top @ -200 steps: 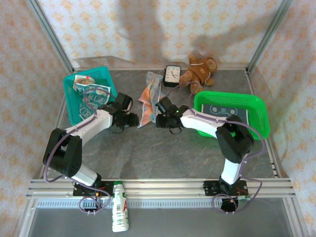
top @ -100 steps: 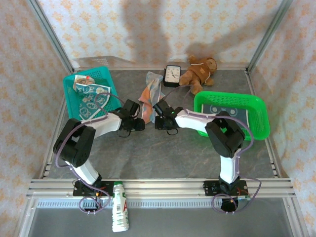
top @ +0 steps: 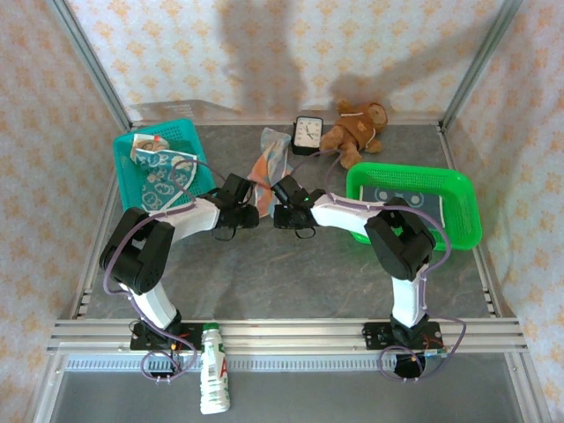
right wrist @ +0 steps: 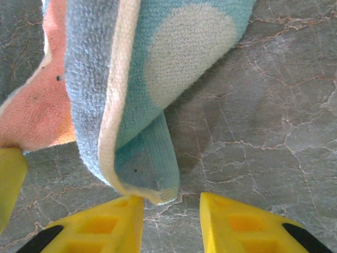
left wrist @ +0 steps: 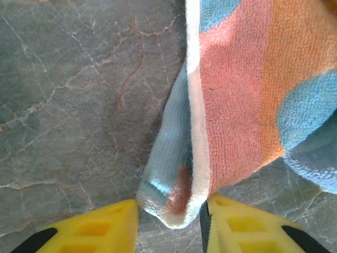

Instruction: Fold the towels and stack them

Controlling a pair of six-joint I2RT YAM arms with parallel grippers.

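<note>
Left fingers [left wrist: 105, 229] narrowly apart, orange-and-blue towel [left wrist: 237, 105] touching both; gripped or not, I cannot tell. Right fingers [right wrist: 247, 224] partly open, a fold between them; one touches the towel.

Your towel [left wrist: 231, 105] is salmon and orange with blue patches, a pale dot and a cream border. The desk [left wrist: 68, 105] is grey, veined like marble. Far left basket [top: 124, 181] is teal, right basket [top: 470, 211] bright green, teddy bear [top: 357, 128] brown.
</note>
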